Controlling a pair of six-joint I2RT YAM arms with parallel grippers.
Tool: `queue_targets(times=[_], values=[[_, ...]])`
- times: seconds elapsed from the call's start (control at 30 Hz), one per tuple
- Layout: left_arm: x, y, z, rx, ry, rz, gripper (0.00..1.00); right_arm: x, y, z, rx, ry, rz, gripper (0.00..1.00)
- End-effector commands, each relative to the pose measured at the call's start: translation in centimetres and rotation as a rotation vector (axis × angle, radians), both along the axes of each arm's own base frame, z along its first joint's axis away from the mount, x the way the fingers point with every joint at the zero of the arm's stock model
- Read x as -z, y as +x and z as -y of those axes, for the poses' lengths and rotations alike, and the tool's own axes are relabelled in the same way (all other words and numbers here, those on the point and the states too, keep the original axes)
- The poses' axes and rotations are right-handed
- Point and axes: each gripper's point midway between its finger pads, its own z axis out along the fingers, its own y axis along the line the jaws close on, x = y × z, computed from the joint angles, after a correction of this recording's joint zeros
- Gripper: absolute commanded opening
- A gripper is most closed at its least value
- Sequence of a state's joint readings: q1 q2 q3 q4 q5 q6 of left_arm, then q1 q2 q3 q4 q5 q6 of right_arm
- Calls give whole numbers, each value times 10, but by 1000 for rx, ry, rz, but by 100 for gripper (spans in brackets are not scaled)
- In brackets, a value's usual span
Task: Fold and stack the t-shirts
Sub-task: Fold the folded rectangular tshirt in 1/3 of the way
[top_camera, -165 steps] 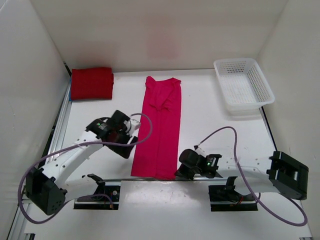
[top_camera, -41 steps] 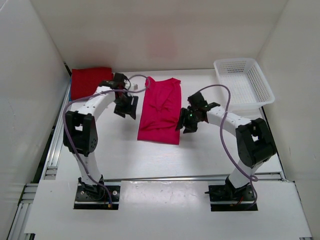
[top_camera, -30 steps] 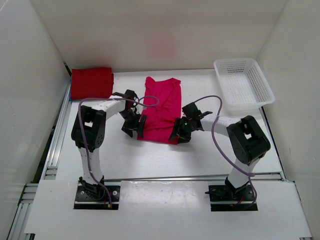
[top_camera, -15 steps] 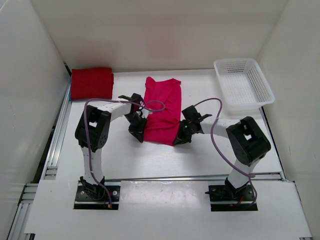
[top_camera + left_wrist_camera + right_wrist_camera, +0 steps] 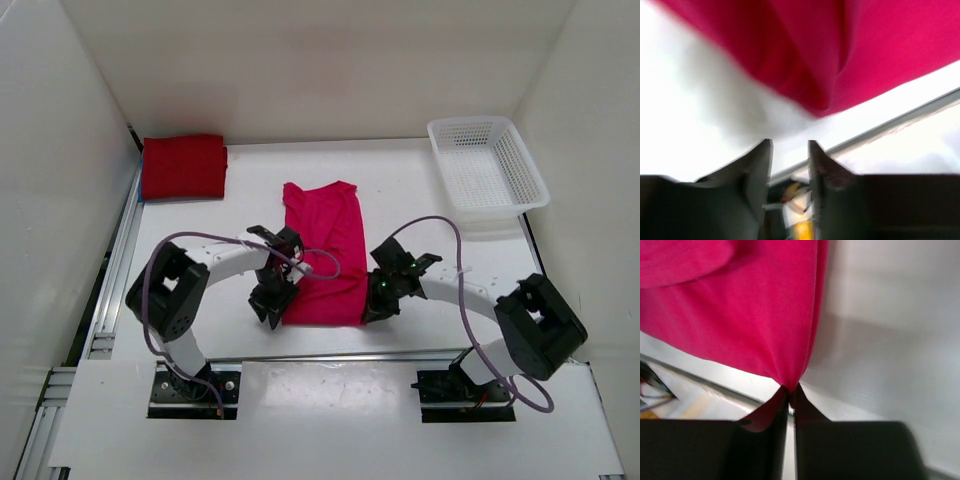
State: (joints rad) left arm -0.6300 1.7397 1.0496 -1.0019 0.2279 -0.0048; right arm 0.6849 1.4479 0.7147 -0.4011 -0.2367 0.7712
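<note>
Update: the pink-magenta t-shirt (image 5: 322, 255) was sitting mid-table, already doubled over on itself into a short rectangle. A few seconds earlier it was one long strip running from the near edge toward the back. Since then the near end got flipped up over the far half, and in the last second or so the whole bundle got dragged back toward the arm bases. So I'd say the halving fold was done and this was just repositioning before the next fold or the trip to the stack. The dark red t-shirt (image 5: 183, 167) lay folded in the far-left corner, well apart, which is probably where the pink one ends up. Just a blue edge in view at the left side of the red one.

Claws: the right claw (image 5: 790, 392) was pinched tight on the shirt's near right corner, cloth bunched right at its tips. The left claw (image 5: 789, 150) had only a narrow gap between its fingers (image 5: 760, 160) and nothing in it. The near left corner lay just past the tips, not touching as far as I could tell. The white mesh basket (image 5: 470, 122) sat in the far-right corner.
</note>
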Motion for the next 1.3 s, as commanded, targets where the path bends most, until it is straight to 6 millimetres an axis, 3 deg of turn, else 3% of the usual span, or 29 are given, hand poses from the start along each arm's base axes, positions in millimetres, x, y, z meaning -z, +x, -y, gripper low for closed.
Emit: queue_targets(times=[0.0,0.03,0.07,0.2,0.23,0.27,0.47,0.6,0.8,0.93,1.17,1.27], values=[[-15,-7,-30,74,143,108,51,4,-39,21,-84,-88,-48,16],[-23,-7,-28,94,142,140,52,8,-43,28,-76,-116,-47,24],[-27,-3,-35,110,186,184,52,5,-45,32,-64,-118,-38,39],[-65,31,-23,157,185,480,59,1,-46,39,-4,-110,-1,48],[-74,32,-7,196,150,547,67,0,-48,40,5,-101,4,50],[-83,38,7,203,101,620,69,1,-50,42,15,-100,0,51],[-72,22,56,311,-30,690,70,4,-48,41,81,-70,13,51],[-50,26,66,339,29,649,70,5,-50,39,97,-50,10,51],[-39,45,65,333,121,699,68,2,-49,26,94,-4,32,52],[-35,51,66,335,155,706,57,4,-52,22,90,0,36,52],[-32,70,59,288,203,715,15,10,-48,16,106,25,34,59],[-42,81,60,247,181,710,11,11,-48,14,105,17,23,57]])
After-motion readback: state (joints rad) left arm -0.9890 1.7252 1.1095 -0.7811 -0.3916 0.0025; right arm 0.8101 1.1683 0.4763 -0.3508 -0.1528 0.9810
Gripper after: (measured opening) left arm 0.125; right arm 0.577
